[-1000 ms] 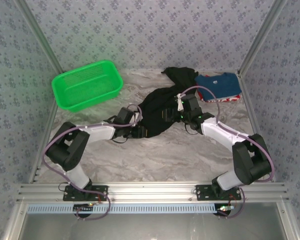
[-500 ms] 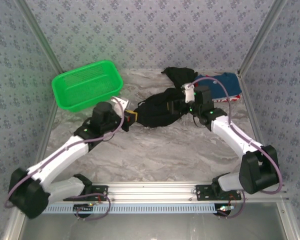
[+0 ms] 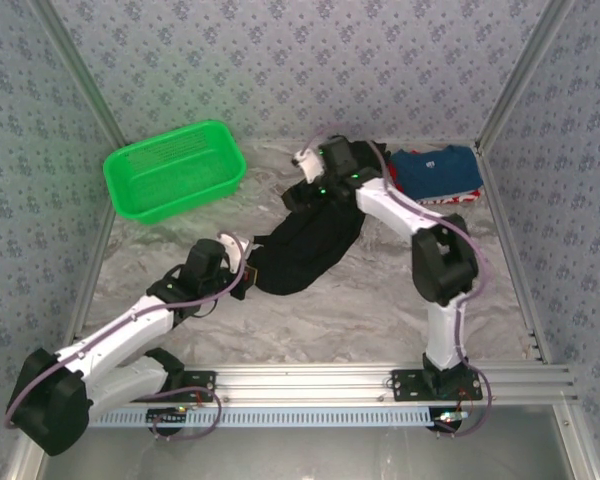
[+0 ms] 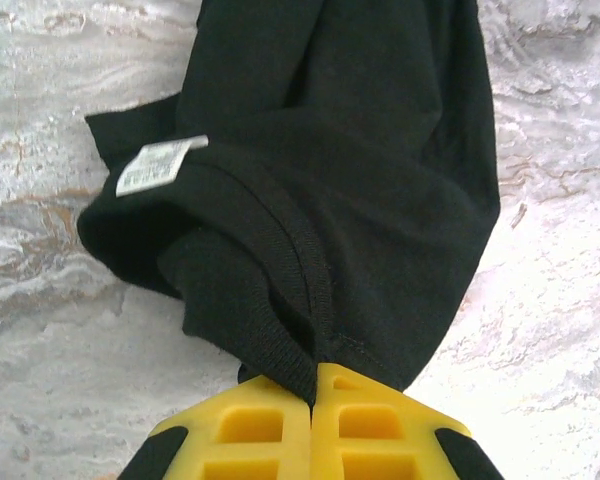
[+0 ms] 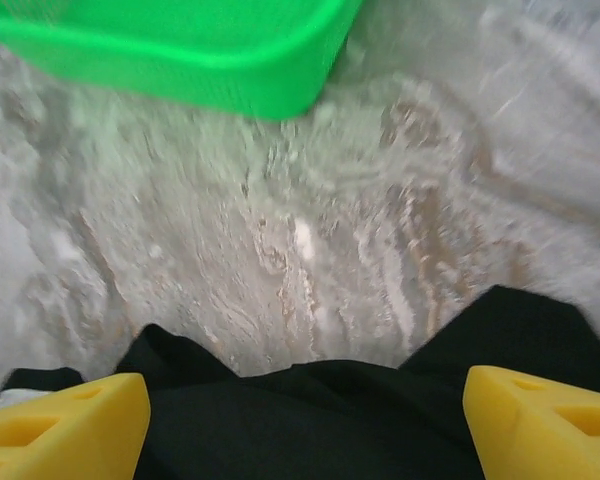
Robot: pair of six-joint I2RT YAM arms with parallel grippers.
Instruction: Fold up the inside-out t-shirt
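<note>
Patterned wallpaper [image 3: 300,60] encloses a marble-look counter [image 3: 380,310], with a green basket [image 3: 175,170] at the far left and a folded blue shirt [image 3: 438,172] with red trim at the far right. The inside-out t-shirt [image 3: 310,245] lies bunched in a dark diagonal heap across the middle of the counter, running from near the left arm's tip up toward the back, near the blue shirt. The left arm stretches low over the counter from its shoulder at the near left corner, its forearm angled up and to the right to meet the shirt's near-left end. Its left claw [image 4: 313,385] is pressed together on a stitched hem of the black fabric, the yellow fingers meeting with the cloth nipped between them. The right arm stands up from its base, bends at a high elbow and reaches far back and to the left, over the shirt's far end. The right claw [image 5: 305,395] is spread wide, one yellow finger at each side of its wrist view, black fabric lying between them and the basket's edge ahead. A small white label [image 4: 158,165] is sewn at the fabric's edge in the left wrist view; its print is too fine to read. A small white mark on the blue shirt is likewise illegible.
</note>
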